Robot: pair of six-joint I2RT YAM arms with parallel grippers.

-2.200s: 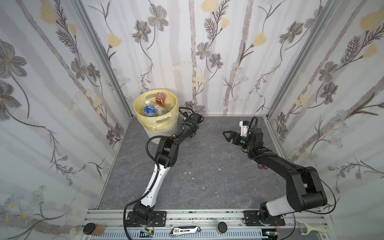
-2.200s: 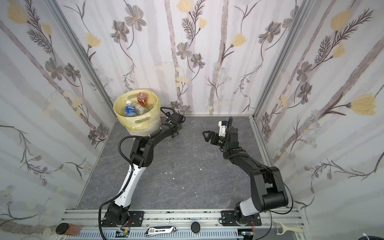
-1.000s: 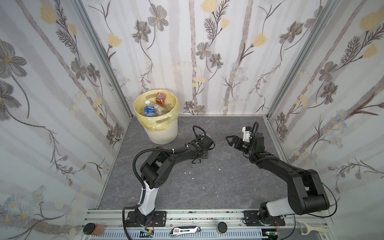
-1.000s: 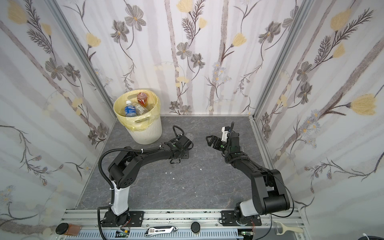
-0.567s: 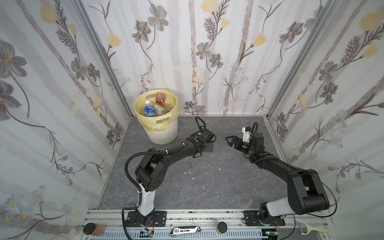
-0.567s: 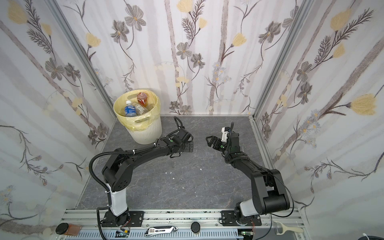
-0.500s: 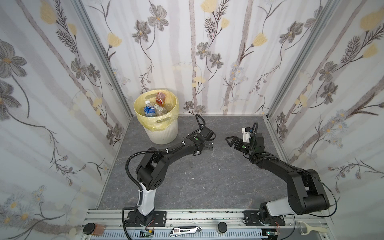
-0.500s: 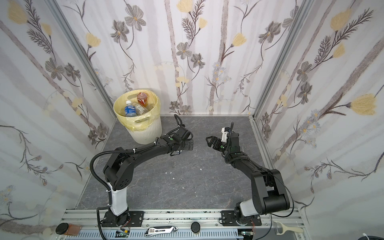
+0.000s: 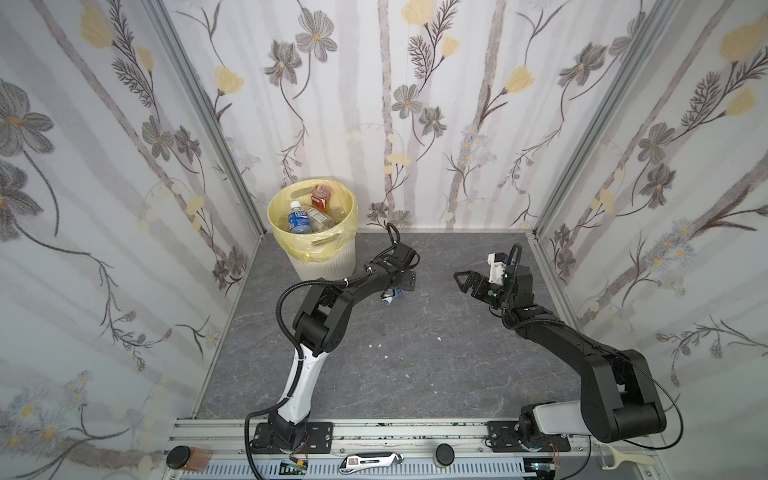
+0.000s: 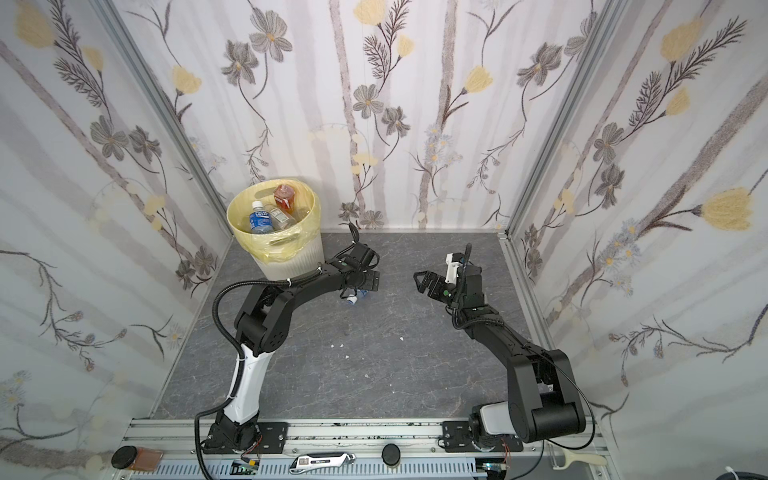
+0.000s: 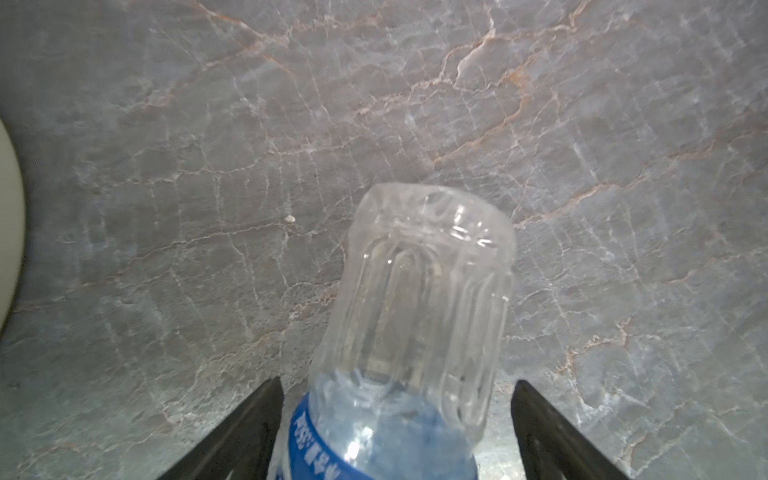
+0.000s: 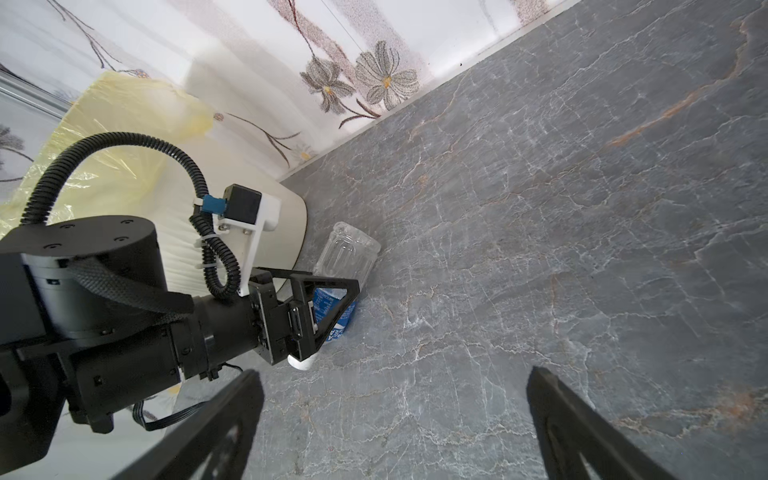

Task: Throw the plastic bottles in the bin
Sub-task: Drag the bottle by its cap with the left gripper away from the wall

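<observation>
A clear plastic bottle with a blue label and a white cap lies on the grey floor right of the bin. My left gripper is low over it. In the left wrist view the left gripper is open, one finger on each side of the bottle with a small gap on both sides. My right gripper hangs open and empty further right. In the bin lie a blue-labelled bottle, an orange-red one and a clear one.
Flowered walls close in the floor on three sides. The bin's cream wall stands right behind the left wrist, and its edge shows beside the bottle. White crumbs dot the floor. A utility knife lies on the front rail.
My left arm has swung from beside the bin out over the floor to the lying bottle. The right gripper has sunk a little and stays open.
</observation>
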